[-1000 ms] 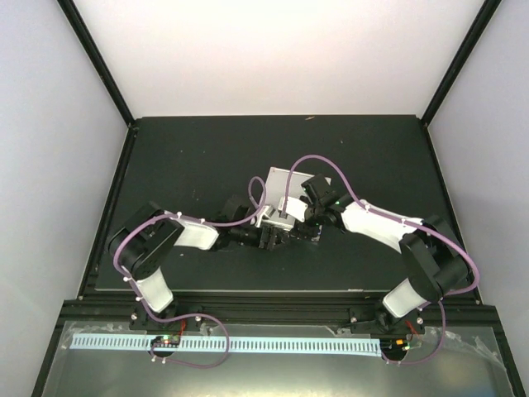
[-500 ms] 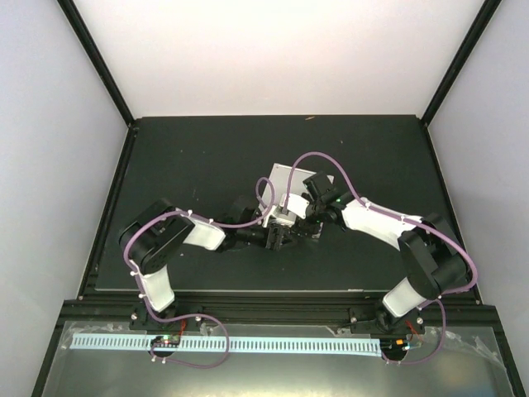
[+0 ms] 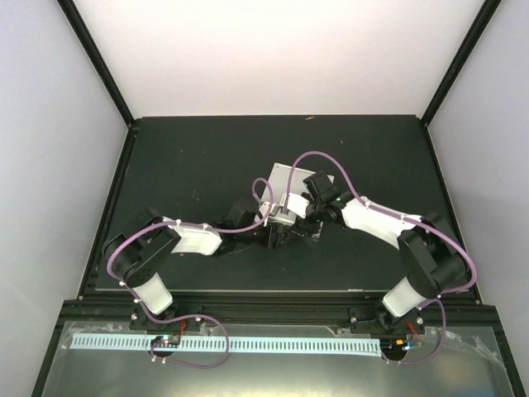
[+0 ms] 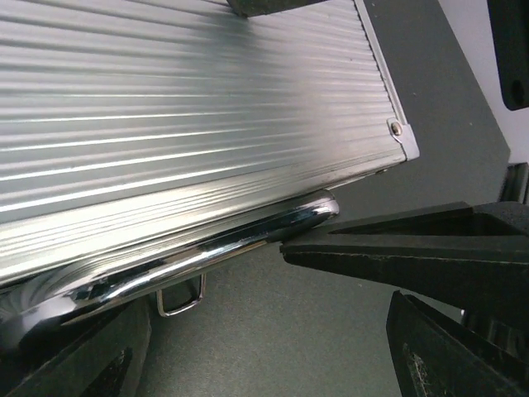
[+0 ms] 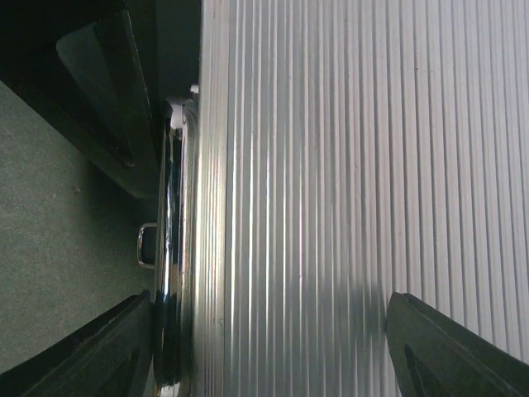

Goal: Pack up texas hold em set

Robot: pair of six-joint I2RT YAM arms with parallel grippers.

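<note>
Silver ribbed briefcase (image 4: 207,107) with shiny chrome handle (image 4: 207,251) on dark grey table (image 4: 289,331).

Briefcase only partly seen
Overhead, the briefcase (image 3: 288,177) edge beneath the left pincer (image 4: 269,339) and right pincer (image 5: 273,339) is covered; in either wrist view, its ribbed lid runs out of frame.

Ribbed silver briefcase (image 5: 331,190) (chrome handle (image 5: 171,273) at left) lies between spread jaws of the right gripper (image 5: 277,356).
</note>
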